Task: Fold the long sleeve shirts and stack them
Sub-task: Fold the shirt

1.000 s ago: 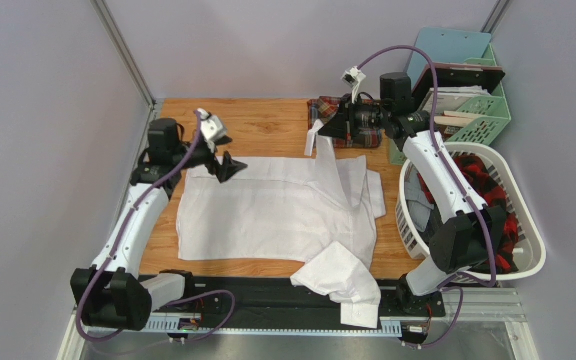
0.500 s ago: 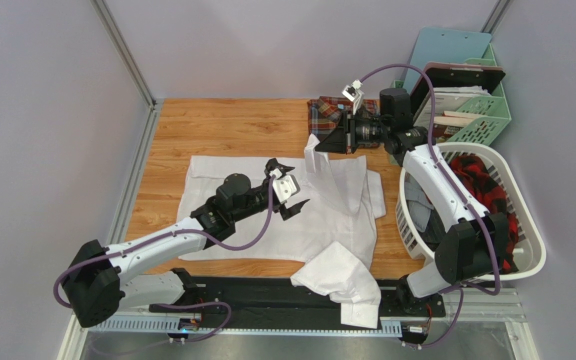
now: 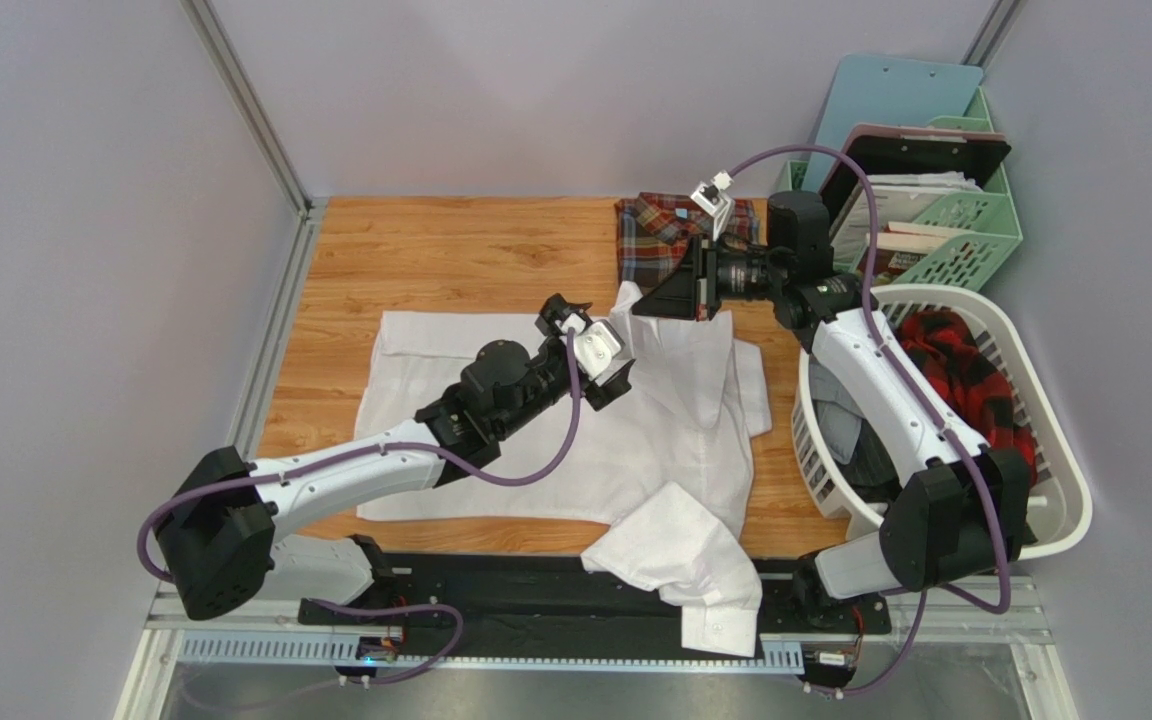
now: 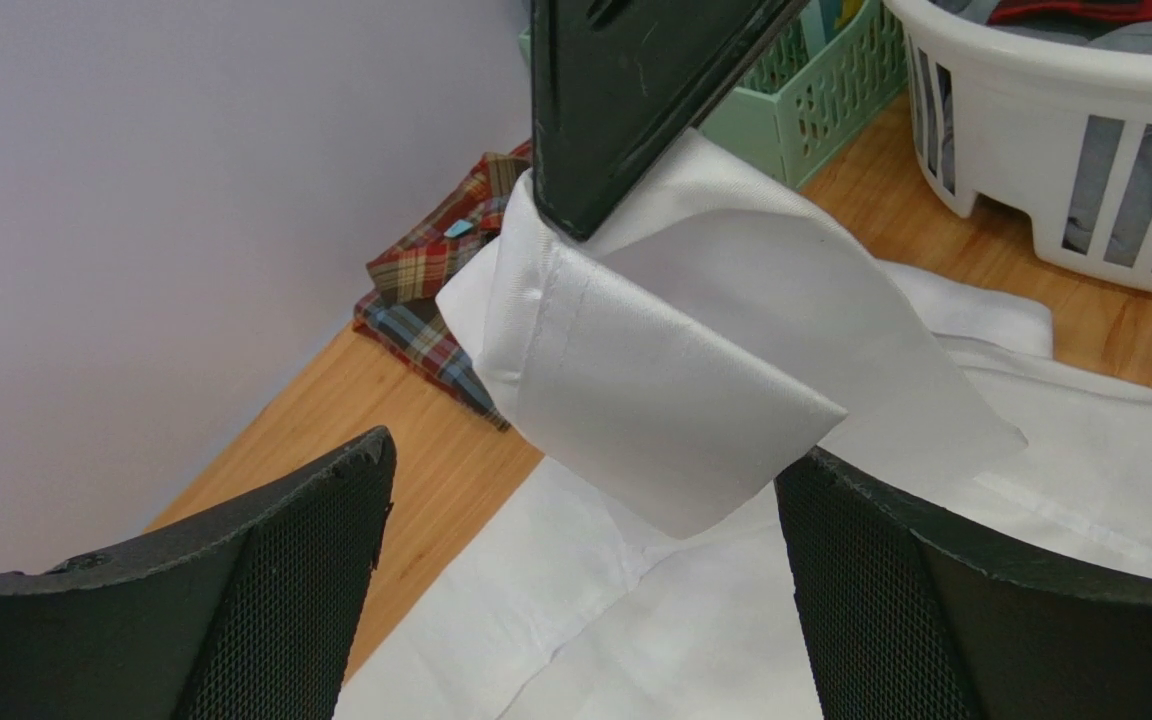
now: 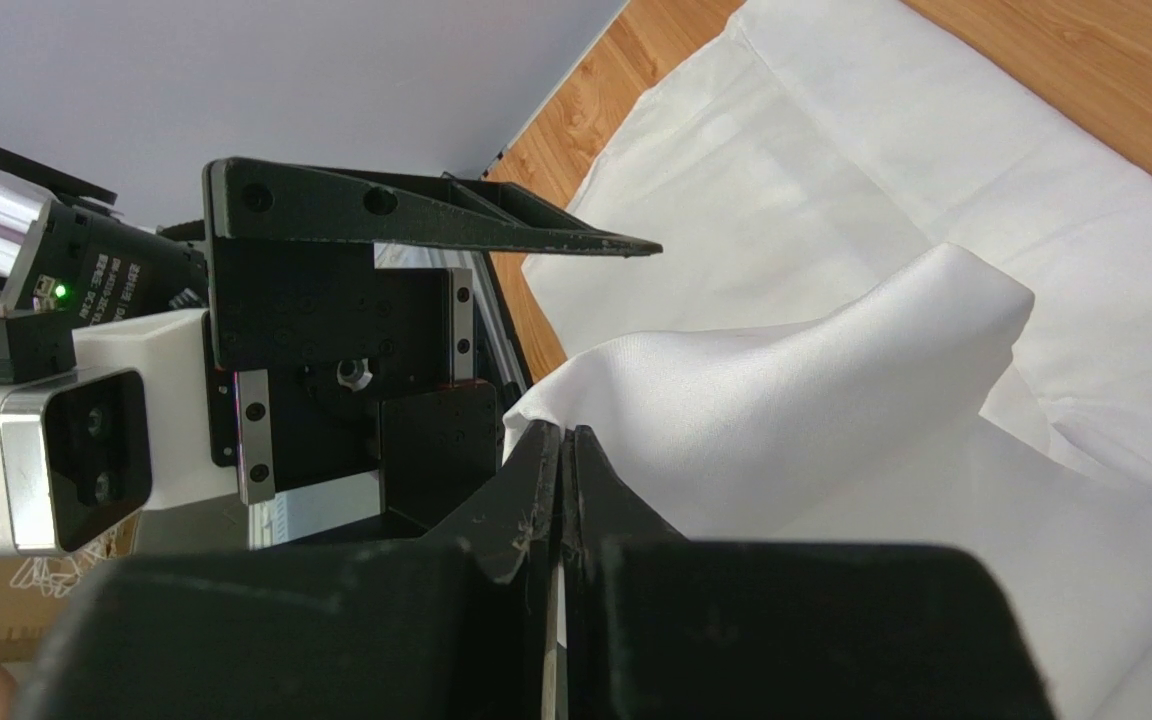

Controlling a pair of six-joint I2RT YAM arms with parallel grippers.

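The white shirt (image 3: pixel 409 368) lies spread on the counter (image 3: pixel 432 255), its sleeve cuff (image 4: pixel 657 405) raised, pinched by the right claw (image 5: pixel 560 465), at 12 o'clock just ahead of the left claw (image 4: pixel 582 465), whose jaws stand wide.

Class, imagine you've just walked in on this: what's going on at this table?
Two robot arms are working on a plain white long sleeve shirt spread on the wooden table. The right gripper is shut on the shirt's cuffed sleeve end, holding it up off the cloth. The left gripper is open, its fingers either side of that cuff, not yet closed. A folded plaid shirt lies at the table's far edge.
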